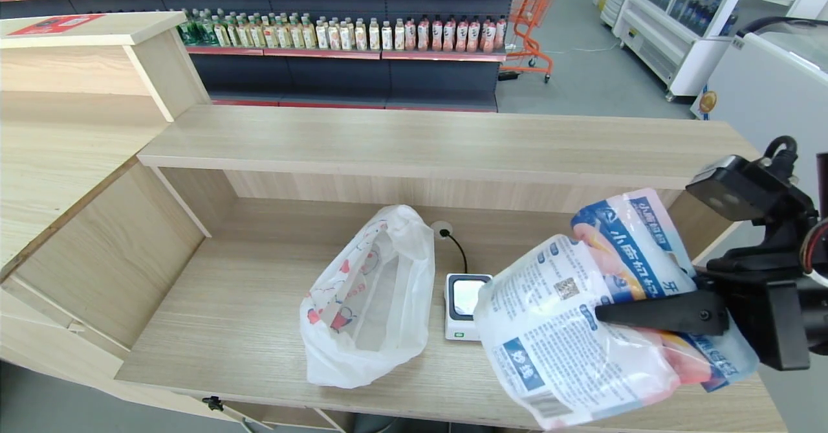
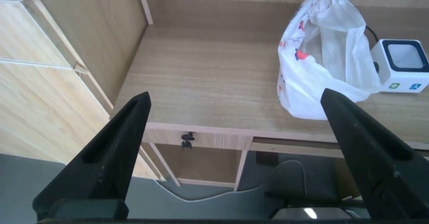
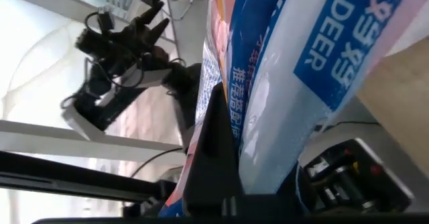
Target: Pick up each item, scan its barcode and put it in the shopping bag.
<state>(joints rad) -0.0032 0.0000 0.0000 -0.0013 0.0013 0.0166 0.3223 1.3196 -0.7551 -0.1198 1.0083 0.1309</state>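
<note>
- The long light-wood checkout counter [image 1: 246, 329] has a recessed work surface under a raised customer ledge. The bag and the scanner sit on that surface.
- The large white, blue and pink printed plastic food packet [image 1: 569, 342] is off the counter, at about 4 o'clock in the head view. It hangs just beside the scanner and overlaps its right edge. I judge the step to be the scan: the packet is picked up but not yet bagged.
- The thin white plastic shopping bag with red print [image 1: 369, 297] stands near the middle of the surface with its mouth open upward. It is at 9 o'clock from the scanner and nearly touches it. The mouth sags, so a floppy packet this wide could catch on the rim.
- The right gripper [image 1: 621, 313] is clamped across the packet's middle, with one black finger lying over the printed face.
- The left gripper [image 2: 234, 96] is empty with its jaws spread wide. It hovers by the counter's near edge, well apart from the bag.
- The small white square barcode scanner with a dark glass window [image 1: 464, 303] faces upward. The packet's printed back seems turned to the head camera, so the next move likely calls for rotating it and bringing it over the window, towards 9 o'clock.
- A thin black cable [image 1: 458, 248] runs from the scanner towards 12 o'clock, clear of that path.
</note>
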